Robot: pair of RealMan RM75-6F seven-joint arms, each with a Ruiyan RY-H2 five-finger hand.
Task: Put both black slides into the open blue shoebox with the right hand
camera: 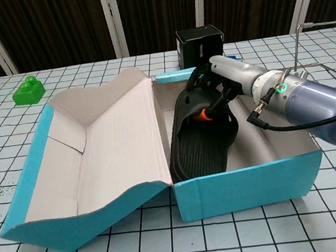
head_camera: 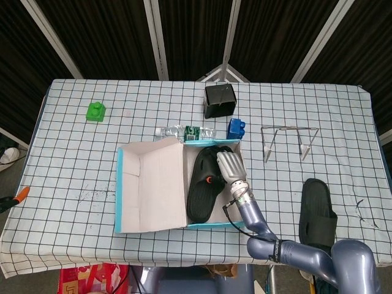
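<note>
The open blue shoebox [head_camera: 120, 190] lies mid-table with its lid [camera: 91, 155] folded out to the left. One black slide [head_camera: 203, 184] lies inside it, sole down and toe towards the back wall. My right hand [head_camera: 229, 166] reaches into the box from the right and grips this slide [camera: 203, 143] at its strap, the thumb [camera: 212, 108] pressing the strap's front. In the chest view the same right hand [camera: 235, 77] sits over the slide's far end. The second black slide [head_camera: 317, 213] lies on the cloth to the right of the box. The left hand is visible at the left edge of the head view.
Behind the box lie a water bottle [head_camera: 184, 131] and a blue brick [head_camera: 236, 129]. A black container [head_camera: 220, 100] stands further back. A wire rack [head_camera: 288, 141] stands at the right, and a green brick [head_camera: 95, 111] sits at the far left.
</note>
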